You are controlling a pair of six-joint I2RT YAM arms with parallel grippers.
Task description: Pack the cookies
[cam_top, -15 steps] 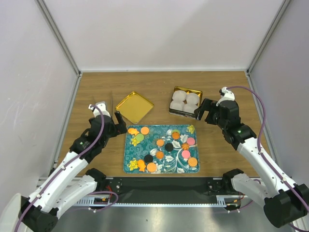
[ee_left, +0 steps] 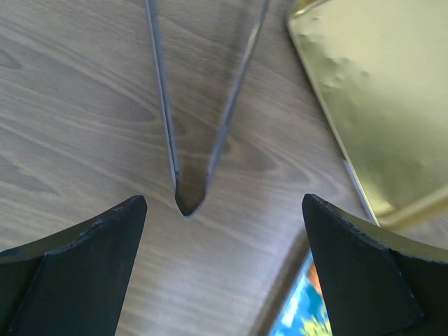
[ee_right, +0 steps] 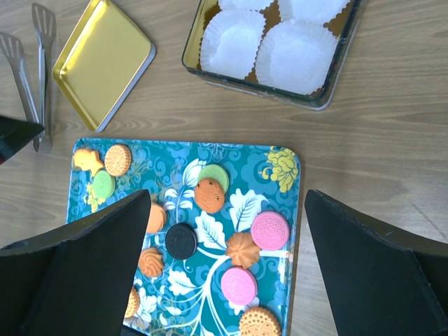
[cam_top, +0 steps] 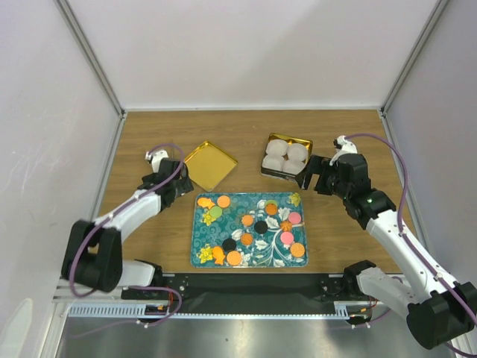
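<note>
Left claw (ee_left: 224,203) is gaping wide and gripping nothing. The joined end of the tongs (ee_left: 162,105) is lying on the counter (ee_left: 70,105) between its fingers, touching neither. A gold lid (ee_left: 378,91) is lying just to its right.

Right claw (ee_right: 225,196) is also spread wide and empty, hanging in the air near the tin (ee_right: 190,49) of paper cups (ee_right: 294,52).

Cookies (ee_right: 181,240) are lying scattered on the teal tray (ee_right: 175,155). They are showing between the right claw's fingers, below it and apart from both claws.
</note>
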